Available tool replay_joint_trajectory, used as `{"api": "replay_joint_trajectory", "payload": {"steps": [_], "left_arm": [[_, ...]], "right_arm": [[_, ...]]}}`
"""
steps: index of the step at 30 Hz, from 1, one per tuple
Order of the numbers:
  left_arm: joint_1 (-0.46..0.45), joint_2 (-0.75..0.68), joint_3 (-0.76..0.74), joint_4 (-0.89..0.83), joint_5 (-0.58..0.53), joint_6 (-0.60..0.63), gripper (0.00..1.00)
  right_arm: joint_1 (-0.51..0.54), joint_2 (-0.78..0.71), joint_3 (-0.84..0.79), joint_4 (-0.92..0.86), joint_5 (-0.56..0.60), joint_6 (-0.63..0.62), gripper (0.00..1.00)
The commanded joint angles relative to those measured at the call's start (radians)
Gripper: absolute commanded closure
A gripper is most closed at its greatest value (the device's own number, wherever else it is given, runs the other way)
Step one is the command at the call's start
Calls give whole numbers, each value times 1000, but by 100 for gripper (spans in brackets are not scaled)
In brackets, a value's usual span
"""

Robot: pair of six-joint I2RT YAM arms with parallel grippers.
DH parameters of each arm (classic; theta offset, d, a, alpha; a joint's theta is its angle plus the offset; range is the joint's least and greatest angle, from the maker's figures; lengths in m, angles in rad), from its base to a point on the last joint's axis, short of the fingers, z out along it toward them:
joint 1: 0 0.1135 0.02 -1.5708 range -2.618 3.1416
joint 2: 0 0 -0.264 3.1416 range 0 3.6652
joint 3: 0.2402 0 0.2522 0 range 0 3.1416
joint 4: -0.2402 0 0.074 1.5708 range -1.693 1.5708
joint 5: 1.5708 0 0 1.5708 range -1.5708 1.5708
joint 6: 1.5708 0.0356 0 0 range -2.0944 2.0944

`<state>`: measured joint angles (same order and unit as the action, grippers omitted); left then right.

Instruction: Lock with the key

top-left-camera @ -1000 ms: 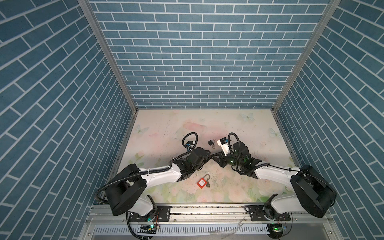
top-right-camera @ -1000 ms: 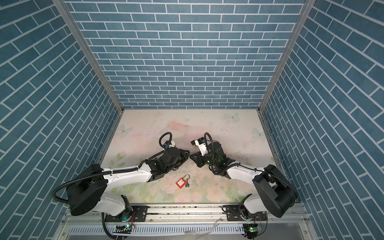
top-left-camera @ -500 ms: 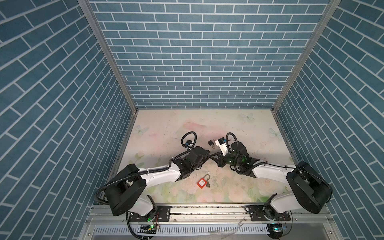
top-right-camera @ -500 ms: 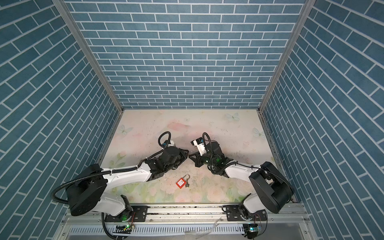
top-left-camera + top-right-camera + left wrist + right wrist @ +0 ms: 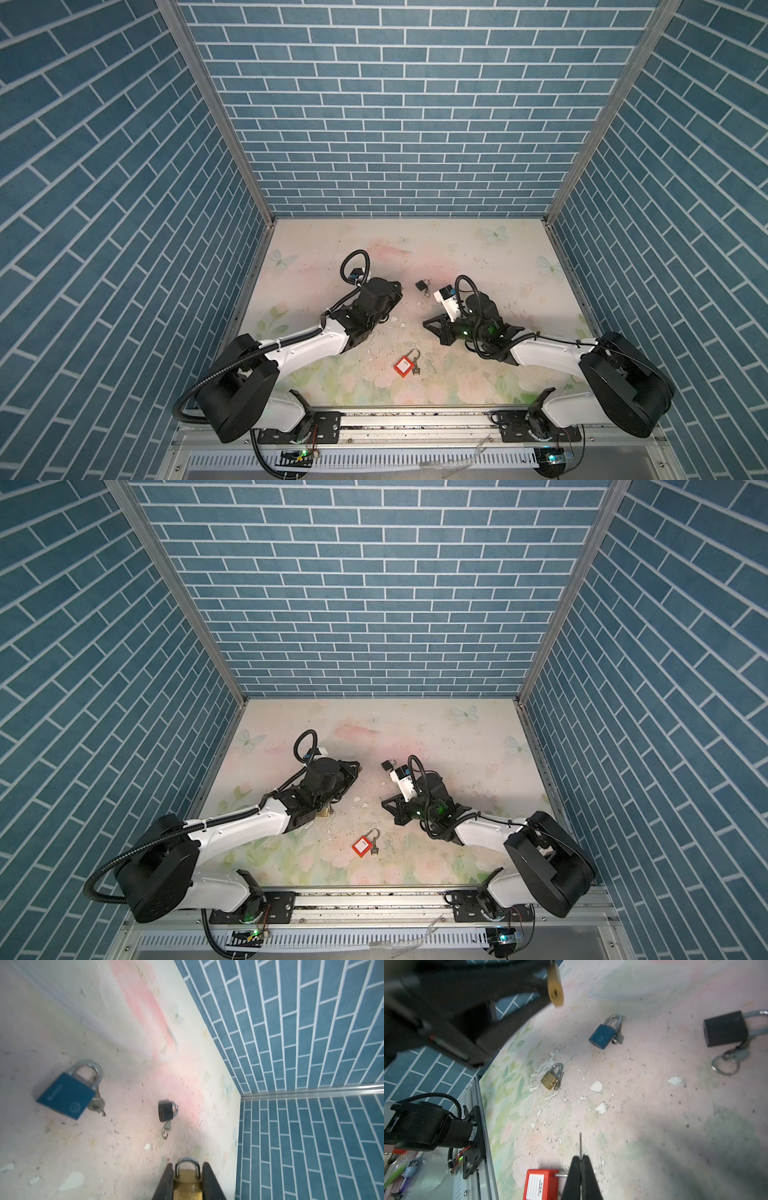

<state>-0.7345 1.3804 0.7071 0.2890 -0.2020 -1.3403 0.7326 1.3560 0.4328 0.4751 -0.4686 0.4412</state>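
Note:
My left gripper (image 5: 187, 1165) is shut on a brass padlock (image 5: 188, 1184), whose steel shackle sticks out past the fingertips. From the right wrist view this held padlock (image 5: 555, 991) hangs above the table with its keyhole end towards the camera. My right gripper (image 5: 580, 1157) is shut on a key (image 5: 580, 1144), seen edge-on as a thin blade jutting from the tips. In both top views the left gripper (image 5: 395, 289) (image 5: 353, 769) and right gripper (image 5: 428, 323) (image 5: 386, 802) face each other near the table's middle, a short gap apart.
On the floral table lie a red padlock (image 5: 404, 366) (image 5: 542, 1184), a blue padlock with key (image 5: 66, 1097) (image 5: 604, 1032), a black padlock with key ring (image 5: 166, 1110) (image 5: 725, 1028) and a second brass padlock (image 5: 551, 1077). Blue brick walls (image 5: 395, 124) enclose three sides.
The right arm's wrist has shifted slightly near the table's middle. The left arm has moved back from the right gripper and up a little.

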Motion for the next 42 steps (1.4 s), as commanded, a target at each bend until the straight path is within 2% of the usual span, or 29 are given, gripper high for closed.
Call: {"api": "replay_joint_trajectory", "payload": {"steps": [1,4,7,13,18,24,35,42], "left_arm": [[3,-11,50,-32,-45,67,100],[-11,29,113,-135,-2,139,100],[-62,93,196,-261,23,225,100],[-216,261,401,-489,-21,420,100],[-287,413,573,-665,-28,526,100],[-325,505,623,-689,-15,514,100],[-339,572,627,-666,4,491,100],[-338,627,676,-715,-23,608,100]], "right_arm": [[5,-94,-27,-59,28,13,100],[4,-176,-20,-180,107,39,100],[-15,-241,6,-308,178,58,100],[-155,-349,5,-483,195,116,100],[-254,-455,-52,-535,205,149,100],[-284,-522,-96,-523,214,172,100],[-289,-479,-90,-499,196,168,100],[-291,-482,-91,-494,183,170,100]]}}
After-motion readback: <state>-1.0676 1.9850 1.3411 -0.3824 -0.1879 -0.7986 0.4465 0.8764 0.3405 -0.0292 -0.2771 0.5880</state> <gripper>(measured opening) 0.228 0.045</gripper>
